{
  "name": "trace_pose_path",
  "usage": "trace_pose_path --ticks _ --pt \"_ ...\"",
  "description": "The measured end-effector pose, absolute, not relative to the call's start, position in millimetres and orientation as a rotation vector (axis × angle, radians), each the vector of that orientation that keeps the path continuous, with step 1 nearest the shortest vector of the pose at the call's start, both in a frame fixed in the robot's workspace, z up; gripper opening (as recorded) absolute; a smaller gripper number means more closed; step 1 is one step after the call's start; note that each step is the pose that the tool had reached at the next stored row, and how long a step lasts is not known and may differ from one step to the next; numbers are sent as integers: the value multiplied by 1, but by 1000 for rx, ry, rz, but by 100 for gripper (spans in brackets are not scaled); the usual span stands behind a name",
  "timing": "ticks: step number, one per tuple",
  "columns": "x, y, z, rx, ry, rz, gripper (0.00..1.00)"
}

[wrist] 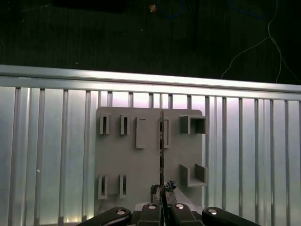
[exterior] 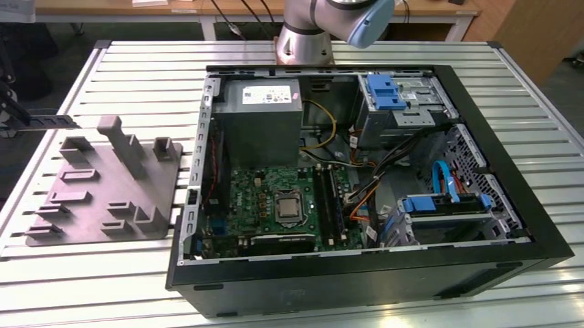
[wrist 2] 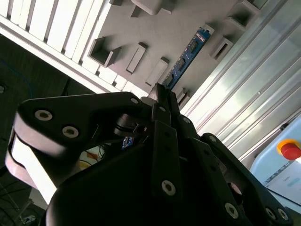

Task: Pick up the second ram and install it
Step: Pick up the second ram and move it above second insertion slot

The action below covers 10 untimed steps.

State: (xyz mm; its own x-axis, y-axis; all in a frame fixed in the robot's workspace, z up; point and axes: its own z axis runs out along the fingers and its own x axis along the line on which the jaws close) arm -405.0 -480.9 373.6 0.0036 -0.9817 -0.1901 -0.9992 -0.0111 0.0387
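Second wrist view has the gripper (wrist 2: 162,92) clamped narrow on one end of the ram (wrist 2: 186,59), whose chips show as the stick juts out over the gray fixture (wrist 2: 155,28). In the first wrist view the ram (wrist: 162,150) is edge-on, a thin dark line running from the gripper (wrist: 162,209) across the fixture (wrist: 141,165). In the exterior view the fixture (exterior: 91,198) lies on the slatted table (exterior: 137,75), beside the open case (exterior: 365,273), on the exterior view's left

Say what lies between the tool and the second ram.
Nothing: in both wrist views the tool is shut directly on the second ram, with the grey tray behind it.
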Motion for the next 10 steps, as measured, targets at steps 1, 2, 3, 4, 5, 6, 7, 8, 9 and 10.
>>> trace_pose_path --ticks 1,2,3,4,5,6,7,8,9,10 --pt "-405 -481 375 -2146 2130 248 14" --pt "-405 -481 376 -2146 2130 248 14" --pt "-405 -481 377 -2146 2130 249 14" --pt "-405 -481 378 -2146 2130 249 14" --pt "-405 -481 379 -2145 2130 250 14" --pt "-405 -481 381 -2145 2129 250 14" --pt "-405 -481 382 -2145 2129 250 14" --pt "-405 -481 383 -2145 2129 251 14" --pt "-405 -481 384 -2145 2129 251 14" --pt "-405 -481 386 -2144 2128 252 14"
